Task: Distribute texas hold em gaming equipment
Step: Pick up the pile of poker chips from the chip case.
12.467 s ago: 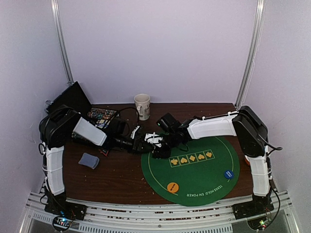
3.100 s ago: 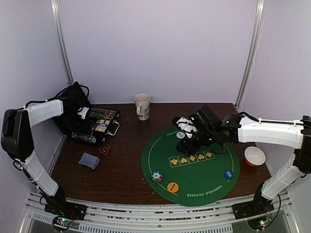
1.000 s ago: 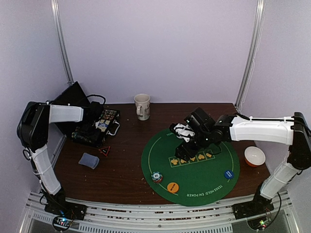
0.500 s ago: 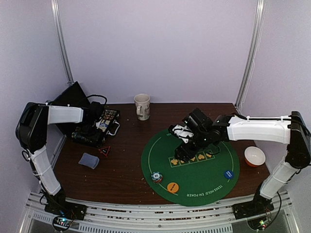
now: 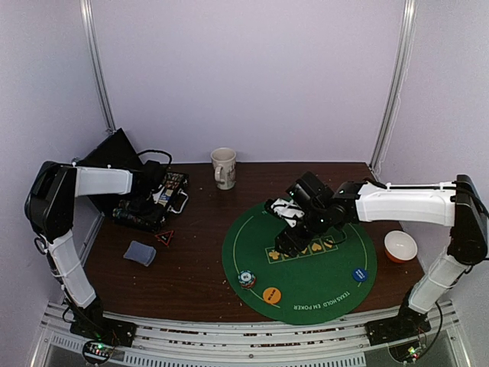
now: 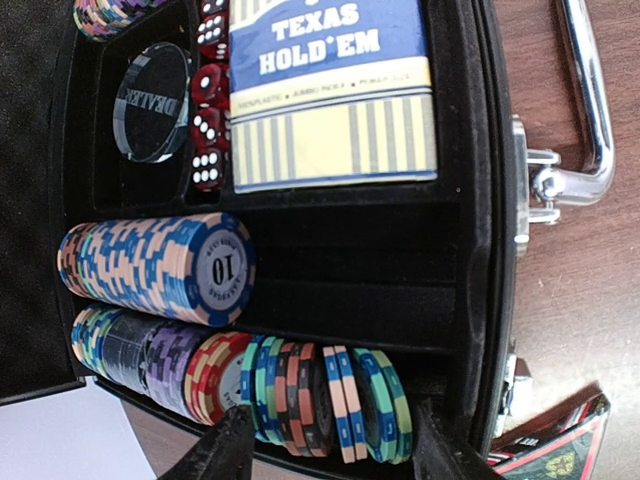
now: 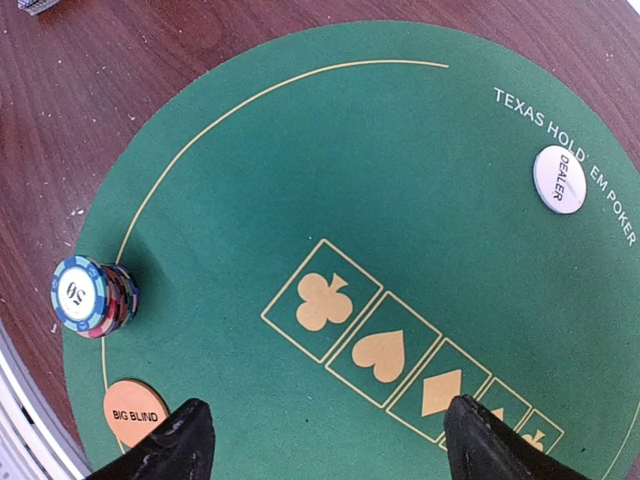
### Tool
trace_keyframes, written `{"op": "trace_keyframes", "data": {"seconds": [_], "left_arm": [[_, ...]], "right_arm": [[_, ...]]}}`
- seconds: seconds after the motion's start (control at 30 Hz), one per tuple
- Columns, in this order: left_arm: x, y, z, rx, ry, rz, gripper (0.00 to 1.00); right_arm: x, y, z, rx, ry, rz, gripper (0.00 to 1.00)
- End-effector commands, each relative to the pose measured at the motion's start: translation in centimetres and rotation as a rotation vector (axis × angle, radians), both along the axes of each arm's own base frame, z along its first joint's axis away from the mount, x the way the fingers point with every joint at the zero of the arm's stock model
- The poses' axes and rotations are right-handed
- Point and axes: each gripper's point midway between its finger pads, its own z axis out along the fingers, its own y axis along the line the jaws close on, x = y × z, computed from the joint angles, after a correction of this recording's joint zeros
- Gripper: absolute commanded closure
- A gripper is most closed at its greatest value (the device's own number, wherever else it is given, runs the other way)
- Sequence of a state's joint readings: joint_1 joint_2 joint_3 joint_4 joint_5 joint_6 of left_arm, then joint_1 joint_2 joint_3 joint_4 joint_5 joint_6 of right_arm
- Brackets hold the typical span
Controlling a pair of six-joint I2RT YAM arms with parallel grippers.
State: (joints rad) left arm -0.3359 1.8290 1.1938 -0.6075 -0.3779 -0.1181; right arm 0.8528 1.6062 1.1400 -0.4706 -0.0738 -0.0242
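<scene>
Meanwhile left claw (image 6: 332,450) is partly open over the case chips (image 6: 300,395); right claw (image 7: 325,445) stays spread.

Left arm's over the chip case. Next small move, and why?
Probably lower the left gripper a little and close on the mixed chip row at the edge of the case. Its jaws stand open on either side of those chips, holding nothing, and the green mat has only one chip stack so far.
</scene>
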Motion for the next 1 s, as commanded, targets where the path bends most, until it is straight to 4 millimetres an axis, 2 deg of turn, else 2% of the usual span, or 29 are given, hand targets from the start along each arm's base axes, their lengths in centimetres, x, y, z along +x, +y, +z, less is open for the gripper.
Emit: {"op": "trace_keyframes", "data": {"seconds": [0.0,0.1,0.4,0.67,0.9,0.97], "left_arm": [[0.3,-0.3,0.3,-0.01,0.004,-0.004,0.44],[0.4,-0.1,0.7,0.004,-0.008,0.0,0.42],[0.5,0.6,-0.2,0.061,0.021,0.011,0.39],[1.2,0.3,1.1,0.043,-0.01,0.006,0.36],[1.1,0.5,0.2,0.061,0.009,0.004,0.34],[1.2,0.2,0.0,0.049,0.009,-0.005,0.37]], "right_arm": [[0.0,0.2,-0.1,-0.012,0.021,0.012,0.18],[-0.1,0.2,-0.1,-0.011,0.028,0.017,0.18],[-0.3,0.2,-0.3,-0.014,0.036,0.02,0.18],[-0.2,0.5,-0.3,-0.018,0.043,0.031,0.18],[-0.3,0.4,-0.4,-0.025,0.048,0.037,0.18],[-0.3,0.4,-0.4,-0.026,0.049,0.037,0.18]]}}
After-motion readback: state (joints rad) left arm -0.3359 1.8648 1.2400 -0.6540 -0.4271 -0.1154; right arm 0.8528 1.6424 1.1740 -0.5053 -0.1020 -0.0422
